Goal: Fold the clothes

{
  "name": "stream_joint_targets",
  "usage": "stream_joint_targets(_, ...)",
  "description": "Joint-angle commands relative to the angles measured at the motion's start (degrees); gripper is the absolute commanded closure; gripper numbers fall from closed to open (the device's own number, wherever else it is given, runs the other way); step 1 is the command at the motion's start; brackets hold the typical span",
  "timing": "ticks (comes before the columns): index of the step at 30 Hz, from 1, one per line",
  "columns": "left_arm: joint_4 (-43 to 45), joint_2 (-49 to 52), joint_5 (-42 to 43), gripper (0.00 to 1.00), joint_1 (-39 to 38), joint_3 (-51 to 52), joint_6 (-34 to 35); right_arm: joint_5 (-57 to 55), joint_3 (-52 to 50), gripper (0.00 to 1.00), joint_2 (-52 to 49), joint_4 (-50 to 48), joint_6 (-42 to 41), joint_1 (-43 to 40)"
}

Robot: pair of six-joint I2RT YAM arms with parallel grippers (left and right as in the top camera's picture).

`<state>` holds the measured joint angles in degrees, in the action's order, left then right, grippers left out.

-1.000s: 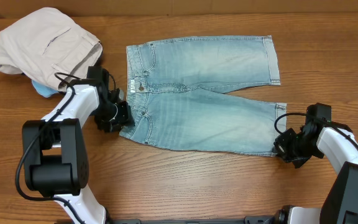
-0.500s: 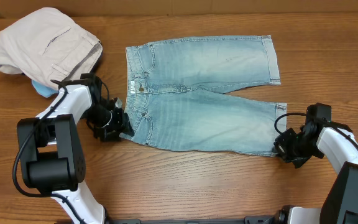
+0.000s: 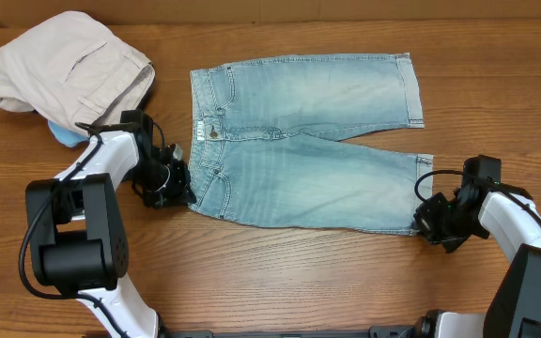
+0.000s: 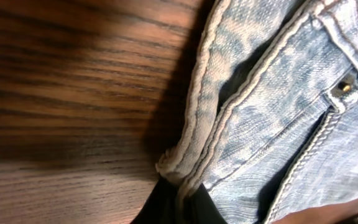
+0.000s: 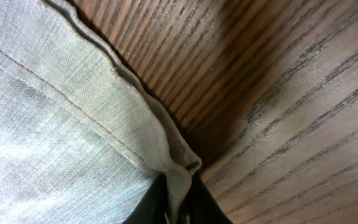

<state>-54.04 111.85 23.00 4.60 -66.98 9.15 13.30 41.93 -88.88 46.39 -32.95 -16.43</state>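
The light blue jeans [image 3: 299, 141] lie flat across the table, waistband to the left and both legs running right. My left gripper [image 3: 178, 184] is shut on the near corner of the waistband [image 4: 185, 168], and the denim edge is pinched between its dark fingers [image 4: 160, 208]. At the hem of the near leg, my right gripper [image 3: 427, 218] is shut on the corner of the cloth [image 5: 179, 171], which bunches between its fingers [image 5: 207, 205]. A rivet and pocket stitching [image 4: 344, 87] show in the left wrist view.
Crumpled beige trousers [image 3: 69, 70] lie at the back left, over a scrap of light blue cloth [image 3: 64, 136]. The wooden table [image 3: 299, 272] stretches bare along the front edge, between the two arm bases.
My left gripper has closed on the waistband corner; earlier it stood open just left of it and slid slightly toward the front. The right gripper has kept its grip and place.
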Motion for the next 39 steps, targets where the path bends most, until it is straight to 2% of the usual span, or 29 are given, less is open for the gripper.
stream_joint_targets(1,-1.2,1.5,-2.4,0.96,0.1,1.8,0.7,-2.4,-0.3,0.91,0.2,0.4,0.4,0.1)
stream_joint_targets(6,-6.7,1.3,-1.8,0.96,2.1,-1.1,-3.7,-2.1,4.4,0.93,2.7,7.3,1.8,0.1)
stream_joint_targets(13,-17.5,-3.8,0.6,0.96,5.7,-5.5,-6.9,-3.2,17.5,0.96,13.4,23.4,5.4,0.1)
stream_joint_targets(19,-23.0,-15.7,-1.1,0.96,6.9,-5.6,-7.9,-3.9,29.6,0.96,20.3,35.9,8.0,0.1)
stream_joint_targets(23,-27.6,-27.1,-8.7,0.96,7.0,-5.6,-5.5,-5.3,36.2,0.96,23.9,41.6,8.0,0.1)
stream_joint_targets(26,-28.8,-35.9,-17.9,0.94,7.0,-5.6,-1.7,-5.3,39.3,0.96,25.9,41.4,7.9,0.1)
stream_joint_targets(30,-27.4,-43.0,-19.6,0.96,7.0,-5.5,0.0,-4.5,39.6,0.96,26.3,35.8,7.9,0.3)
stream_joint_targets(34,-27.0,-44.0,-19.6,0.96,7.0,-4.5,1.3,-2.1,39.6,0.96,23.5,30.1,7.8,0.3)
stream_joint_targets(39,-25.6,-42.0,-20.8,0.96,7.0,2.5,4.0,1.8,39.5,0.96,17.2,26.9,7.9,0.6)
